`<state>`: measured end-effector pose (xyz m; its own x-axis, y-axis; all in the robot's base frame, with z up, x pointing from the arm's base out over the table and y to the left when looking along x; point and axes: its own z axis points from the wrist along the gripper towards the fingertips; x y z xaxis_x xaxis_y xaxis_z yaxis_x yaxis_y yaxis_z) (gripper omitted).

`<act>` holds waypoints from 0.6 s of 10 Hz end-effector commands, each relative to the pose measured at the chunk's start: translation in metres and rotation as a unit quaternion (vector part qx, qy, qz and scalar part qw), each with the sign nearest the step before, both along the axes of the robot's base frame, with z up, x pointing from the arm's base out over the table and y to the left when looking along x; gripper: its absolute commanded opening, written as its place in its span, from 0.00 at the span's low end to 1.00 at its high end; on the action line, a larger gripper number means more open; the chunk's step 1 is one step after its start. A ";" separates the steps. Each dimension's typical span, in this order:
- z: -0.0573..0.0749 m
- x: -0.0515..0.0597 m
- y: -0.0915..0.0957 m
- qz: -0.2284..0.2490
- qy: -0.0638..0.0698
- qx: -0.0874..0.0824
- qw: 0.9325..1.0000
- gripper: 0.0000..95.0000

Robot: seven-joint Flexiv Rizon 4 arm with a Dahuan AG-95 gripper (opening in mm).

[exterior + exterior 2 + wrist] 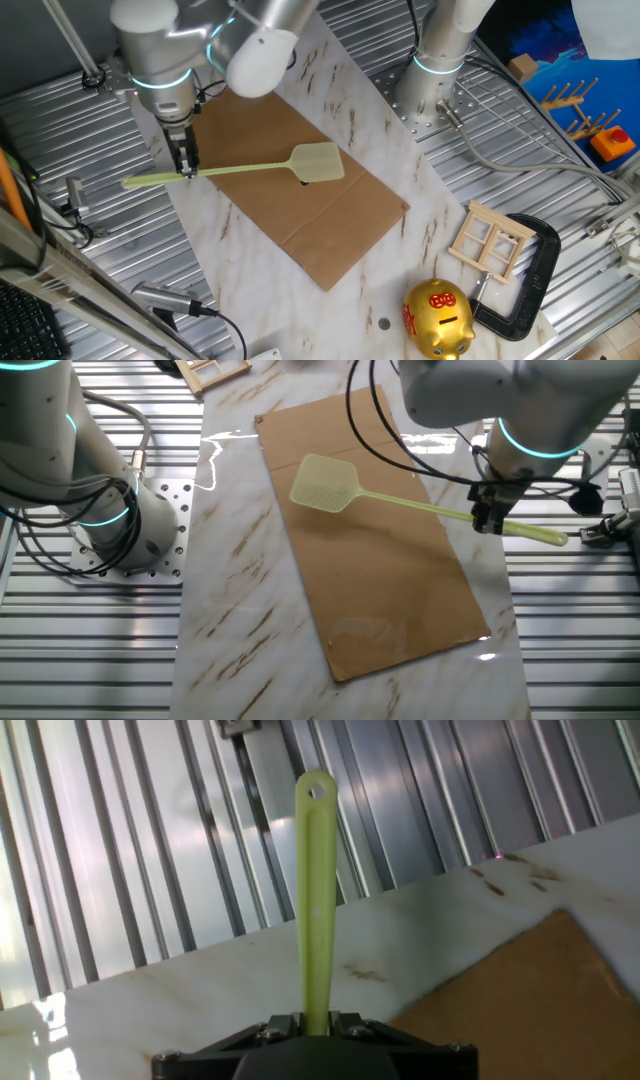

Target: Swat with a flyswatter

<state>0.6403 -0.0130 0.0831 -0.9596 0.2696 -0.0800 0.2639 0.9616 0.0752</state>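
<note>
The flyswatter (pixel 235 170) is held above the brown sheet (pixel 300 200), its long axis running roughly level across the sheet: the mesh head (pixel 318 163) is out over the cardboard's middle, the handle end past the sheet's edge. The tool (pixel 186 165) is clamped on the handle near that tail, so the head lies far out from the grip. Judging from this, a swat means pitching the head downward. The golden piggy bank (pixel 438 318), black clamp (pixel 525 275) and wooden frame (pixel 490 240) sit well apart on the counter (pixel 420 190), not in the way.
</note>
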 end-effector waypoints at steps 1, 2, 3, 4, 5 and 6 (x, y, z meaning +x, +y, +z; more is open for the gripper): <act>-0.002 0.002 0.000 0.014 0.007 0.005 1.000 0.00; -0.003 0.003 0.001 0.017 0.014 0.006 1.000 0.00; -0.004 0.004 0.001 0.014 0.020 0.010 1.000 0.00; -0.004 0.004 0.002 0.013 0.022 0.012 1.000 0.00; -0.006 0.003 0.003 0.010 0.023 0.016 1.000 0.00; -0.009 0.000 0.003 0.008 0.024 0.017 1.000 0.00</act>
